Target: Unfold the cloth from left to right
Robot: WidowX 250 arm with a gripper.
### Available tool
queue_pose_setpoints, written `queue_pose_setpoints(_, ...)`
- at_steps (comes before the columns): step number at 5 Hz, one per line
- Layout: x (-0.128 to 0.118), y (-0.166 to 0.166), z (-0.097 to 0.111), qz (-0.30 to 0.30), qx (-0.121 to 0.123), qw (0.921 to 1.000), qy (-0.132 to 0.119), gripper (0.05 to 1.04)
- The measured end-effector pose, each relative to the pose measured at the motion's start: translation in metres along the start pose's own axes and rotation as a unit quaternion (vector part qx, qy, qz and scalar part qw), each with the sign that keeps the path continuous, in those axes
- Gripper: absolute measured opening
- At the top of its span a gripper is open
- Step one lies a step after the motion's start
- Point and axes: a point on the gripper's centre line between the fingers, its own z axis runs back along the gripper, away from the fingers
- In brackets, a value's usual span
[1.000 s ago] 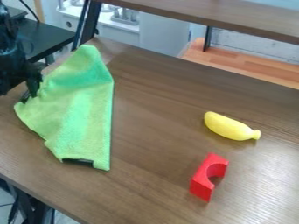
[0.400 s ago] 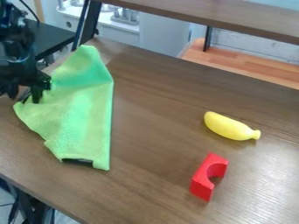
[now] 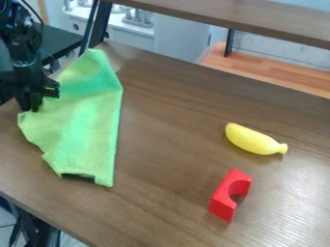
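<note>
Cloth (image 3: pixel 80 123) has its left edge partly hidden by the tool (image 3: pixel 30 106), whose grip I cannot tell.

The cloth (image 3: pixel 77 130) is bright green, the banana (image 3: pixel 253 140) yellow, the arched block (image 3: pixel 224 198) red, the table (image 3: pixel 164 159) wood-grained brown.

The black two-finger gripper (image 3: pixel 30 108) is being pointed downward, with its fingers being held close together; above it, the WidowX 250 arm (image 3: pixel 24 52) is being held.
</note>
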Motion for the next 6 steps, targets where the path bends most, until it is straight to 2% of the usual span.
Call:
queue_pose_setpoints(1,0.001,0.000,0.000,0.001,-0.002,0.9999,0.012,0.079)
queue_pose_setpoints(2,-0.002,0.000,0.003,0.009,-0.014,0.9996,0.024,0.054)
queue_pose_setpoints(3,-0.004,-0.001,0.031,0.033,-0.006,0.9994,0.009,0.051)
queue_pose_setpoints(4,-0.003,-0.019,0.059,0.051,0.020,0.9985,-0.006,0.051)
queue_pose_setpoints(5,-0.005,-0.044,0.070,0.062,0.052,0.9967,0.001,0.051)
queue_pose_setpoints(6,0.000,-0.066,0.078,0.073,0.101,0.9920,-0.019,0.051)
